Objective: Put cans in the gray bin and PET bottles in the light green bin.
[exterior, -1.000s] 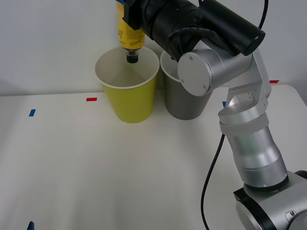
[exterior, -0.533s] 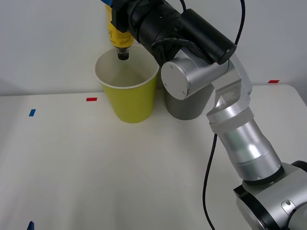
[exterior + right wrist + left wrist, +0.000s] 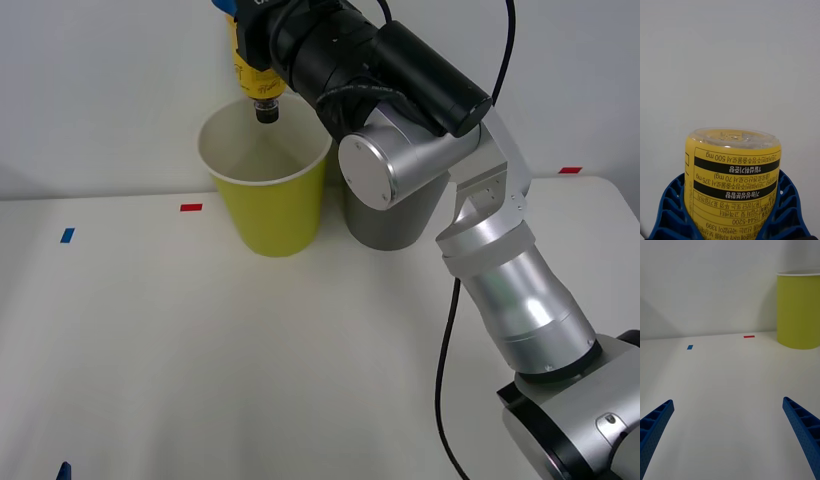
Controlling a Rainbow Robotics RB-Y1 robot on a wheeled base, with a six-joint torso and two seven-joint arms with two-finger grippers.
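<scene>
Two bins are standing side by side at the far edge of the table [image 3: 200, 350]: one light green bin [image 3: 268, 205] and one gray bin [image 3: 385, 220]. The right gripper [image 3: 245, 25] is clamping the single PET bottle [image 3: 256, 75] cap-down, hanging over the light green bin's mouth. The left gripper [image 3: 728, 435] is waiting low over the table, fingers spread wide.
</scene>
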